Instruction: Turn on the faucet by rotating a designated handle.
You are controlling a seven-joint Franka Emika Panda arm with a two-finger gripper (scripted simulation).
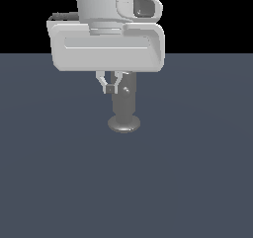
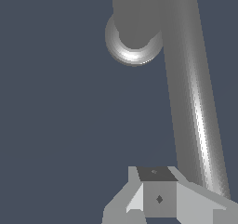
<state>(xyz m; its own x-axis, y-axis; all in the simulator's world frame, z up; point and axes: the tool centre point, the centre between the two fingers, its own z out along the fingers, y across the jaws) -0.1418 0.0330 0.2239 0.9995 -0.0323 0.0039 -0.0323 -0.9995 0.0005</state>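
The faucet (image 1: 123, 106) is a dull grey upright cylinder on a flared round base, standing on the floor at the middle of the exterior view. In the wrist view I look down on its rounded body and base disc (image 2: 134, 51). The handle (image 2: 193, 102) is a straight grey rod running from the faucet's top toward the camera. In the exterior view only its rounded tip (image 1: 127, 90) shows, end-on. My gripper (image 1: 109, 87) hangs just at the exterior view's left of that tip. Its fingers are together and hold nothing. In the wrist view the gripper (image 2: 158, 193) sits right beside the rod.
A plain dark blue-grey floor (image 1: 197, 182) lies all around the faucet. My arm's white hand (image 1: 106, 47) fills the upper middle of the exterior view and hides the faucet's top.
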